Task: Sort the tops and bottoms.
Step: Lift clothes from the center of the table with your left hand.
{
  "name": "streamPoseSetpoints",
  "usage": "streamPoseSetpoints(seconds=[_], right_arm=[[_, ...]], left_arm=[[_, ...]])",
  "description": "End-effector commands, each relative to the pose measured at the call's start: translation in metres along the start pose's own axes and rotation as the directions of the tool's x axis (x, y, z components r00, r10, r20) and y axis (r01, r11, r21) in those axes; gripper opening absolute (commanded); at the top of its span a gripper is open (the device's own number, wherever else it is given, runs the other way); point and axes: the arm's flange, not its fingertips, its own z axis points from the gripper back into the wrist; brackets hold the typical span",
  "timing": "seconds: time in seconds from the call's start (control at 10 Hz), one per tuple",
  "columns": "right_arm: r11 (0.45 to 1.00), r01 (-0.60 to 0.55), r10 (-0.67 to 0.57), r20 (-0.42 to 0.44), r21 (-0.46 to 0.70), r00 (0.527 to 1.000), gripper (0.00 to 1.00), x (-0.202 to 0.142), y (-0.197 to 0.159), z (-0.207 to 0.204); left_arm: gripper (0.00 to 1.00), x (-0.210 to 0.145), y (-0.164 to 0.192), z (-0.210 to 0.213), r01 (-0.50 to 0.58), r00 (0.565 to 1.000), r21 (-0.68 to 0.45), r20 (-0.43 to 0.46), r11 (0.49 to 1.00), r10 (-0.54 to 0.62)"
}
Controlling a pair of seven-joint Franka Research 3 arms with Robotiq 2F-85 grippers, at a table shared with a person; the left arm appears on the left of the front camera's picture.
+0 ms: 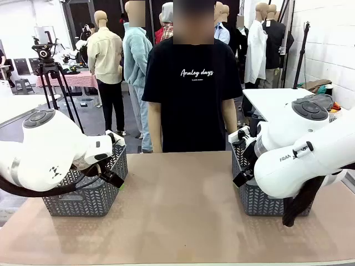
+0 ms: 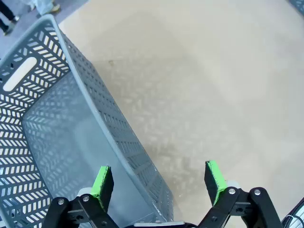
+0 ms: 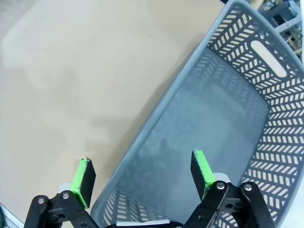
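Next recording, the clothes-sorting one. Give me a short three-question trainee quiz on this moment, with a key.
1. True or false: the left gripper is shut on a garment.
2. The right gripper hangs over: A, the middle of the table; B, the rim of the right basket; C, a folded shirt.
3. Fill in: the black T-shirt worn at the far side is printed "____ days".
Key: 1 false, its jaws stand open with nothing between them; 2 B; 3 Analog.
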Motion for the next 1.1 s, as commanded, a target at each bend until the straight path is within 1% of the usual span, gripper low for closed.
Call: streamPoseSetpoints(seconds=[0.0, 1.0], right_arm=[[1.000, 0.000, 0.000, 0.000, 0.000, 1.000, 1.00, 0.0000, 0.0000, 0.0000], [1.000, 0.000, 0.000, 0.000, 0.000, 1.000, 1.00, 0.0000, 0.0000, 0.0000]], left_arm=[[1.00, 0.0000, 0.0000, 0.0000, 0.000, 1.000, 0.000, 0.000, 1.000, 0.000], [1.00, 0.0000, 0.0000, 0.0000, 0.000, 1.000, 0.000, 0.000, 1.000, 0.000]])
